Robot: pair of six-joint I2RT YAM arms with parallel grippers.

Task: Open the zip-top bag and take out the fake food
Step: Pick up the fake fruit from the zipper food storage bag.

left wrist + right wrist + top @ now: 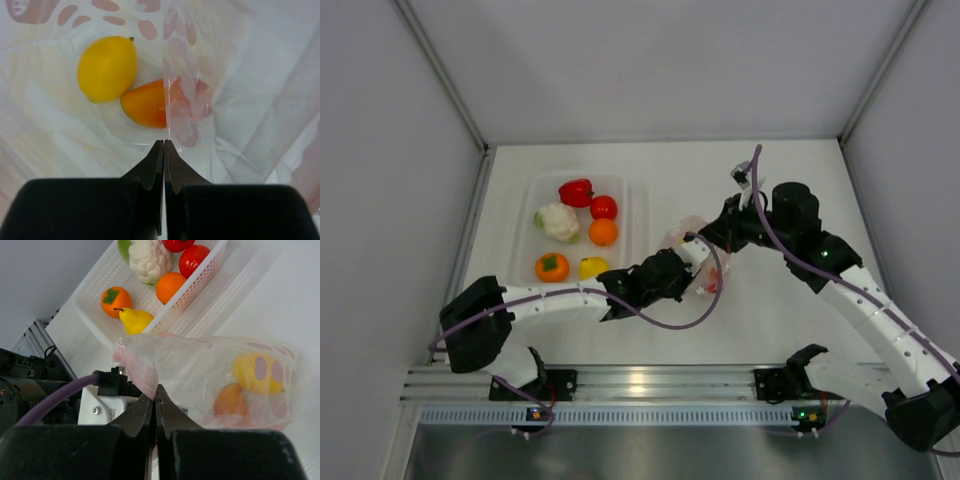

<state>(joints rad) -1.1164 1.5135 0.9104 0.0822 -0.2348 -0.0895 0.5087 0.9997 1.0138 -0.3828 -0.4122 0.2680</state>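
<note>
Your zip-top bag (pixel 200 360) lies just to the right of the white tray (pixel 545 195), off its near right corner, and both arms meet over it there. The left arm is the nearer one.

Your right gripper (pixel 155 389) is closed tight, and its tips appear to pinch the bag's lip at the pink zip strip (pixel 134 365). Your left gripper (pixel 164 145) is closed too. A fold of clear film rises straight out of its tips, so I judge it has the opposite wall.

From the right gripper the bag's long axis runs away from the tips, roughly alongside the tray's right wall as far as I can tell. The mouth is at your fingers. The fake food left inside, a lemon (pixel 106 67) touching an orange fruit (pixel 144 106), sits at the closed end. To part the mouth you would have to draw the two pinches apart across that axis. Whether the seal has parted yet, I cannot tell.

You have no brand or writing to read, only pink spots printed on the film.
</note>
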